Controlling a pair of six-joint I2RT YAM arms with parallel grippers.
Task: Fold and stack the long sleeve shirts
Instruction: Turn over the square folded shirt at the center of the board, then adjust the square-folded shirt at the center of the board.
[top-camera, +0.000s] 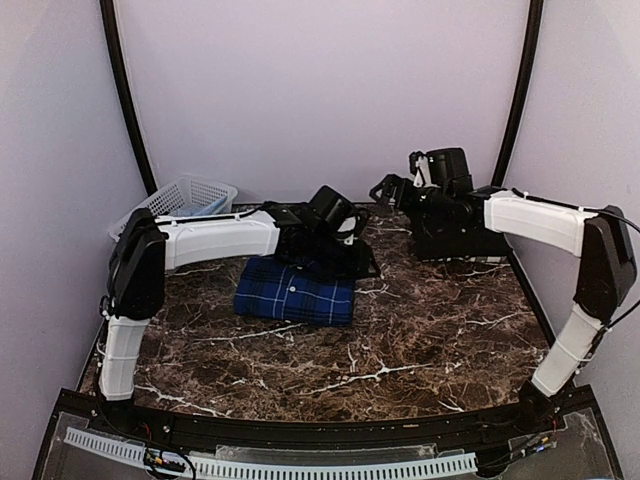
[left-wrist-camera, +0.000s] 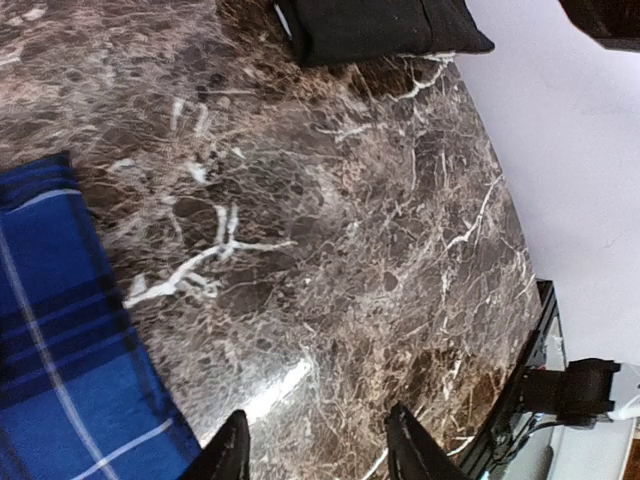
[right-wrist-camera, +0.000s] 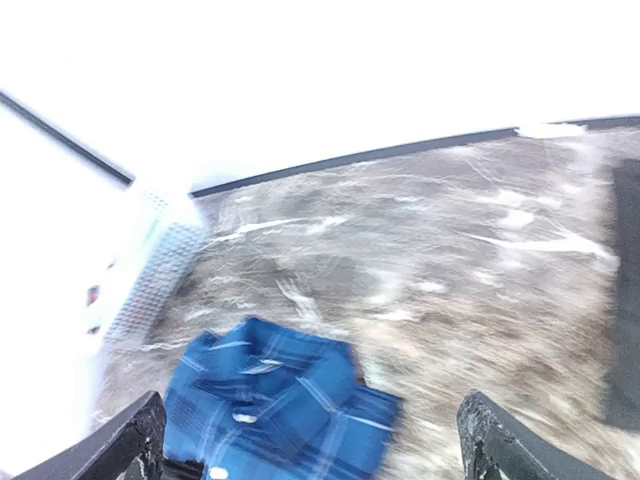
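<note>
The blue plaid shirt (top-camera: 295, 293) lies folded on the marble table (top-camera: 420, 340), left of centre. The black shirt (top-camera: 455, 240) lies folded at the back right. My left gripper (top-camera: 352, 262) hangs just behind the plaid shirt's right end. In the left wrist view it (left-wrist-camera: 320, 455) is open and empty over bare marble, with the plaid shirt (left-wrist-camera: 60, 350) at the left and the black shirt (left-wrist-camera: 380, 30) at the top. My right gripper (top-camera: 385, 190) is raised beside the black shirt, pointing left. In the blurred right wrist view it (right-wrist-camera: 320, 450) is open and empty, high above the plaid shirt (right-wrist-camera: 270, 410).
A white lattice basket (top-camera: 185, 197) stands at the back left corner and shows blurred in the right wrist view (right-wrist-camera: 150, 270). Curved black poles and pale walls close in the back and sides. A black frame runs along the table's near edge (top-camera: 300, 425).
</note>
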